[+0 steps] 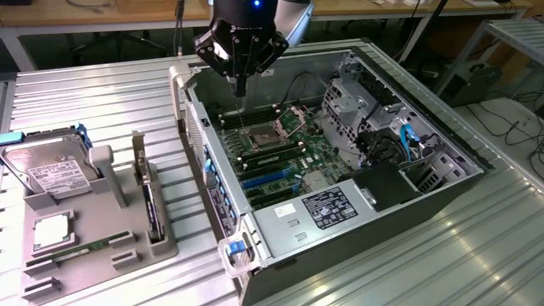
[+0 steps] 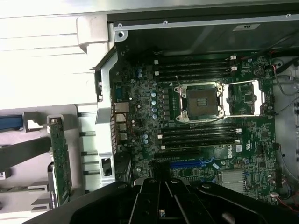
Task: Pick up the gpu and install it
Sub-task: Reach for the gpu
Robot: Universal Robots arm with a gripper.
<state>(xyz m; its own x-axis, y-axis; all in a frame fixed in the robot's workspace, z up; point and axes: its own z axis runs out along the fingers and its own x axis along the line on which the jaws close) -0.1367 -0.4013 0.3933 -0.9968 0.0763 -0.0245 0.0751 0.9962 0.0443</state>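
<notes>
Heads up: your black claw (image 1: 241,90) is pressed together with nothing in it, hanging over the open black tower PC case (image 1: 383,233), above the green motherboard (image 1: 297,156) near the silver CPU socket (image 1: 258,136). It is well above the desk top. The gpu (image 1: 151,210), a thin green-backed card with a silver end bracket, isn't picked yet. It stands on edge in the grey plastic parts holder (image 1: 106,213) on the ribbed metal desk (image 1: 102,95), at the exterior view's left of the case and well apart from the claw. Risks as I read them:

1. The socket's retaining frame is flipped up and the contacts look exposed. Any descent here puts a hard closed point onto them or onto the black memory slots (image 2: 196,135) beside them.
2. The case's rear wall with its pale grey handle (image 1: 178,80) stands between claw and holder, so a low sideways move clips it.
3. If the fingers reach the card pressed together they shove it rather than straddle it. A thin card on edge can rock in its slot, or lean toward the silver hard drive with the white label (image 1: 53,172) in the same holder.
4. I can't tell which way the cooler faces, so a blind pinch may land on the fan.
5. The blue expansion slots (image 1: 267,182) sit close to the rear wall. A skewed card could catch its bracket there or jam its edge connector.
</notes>
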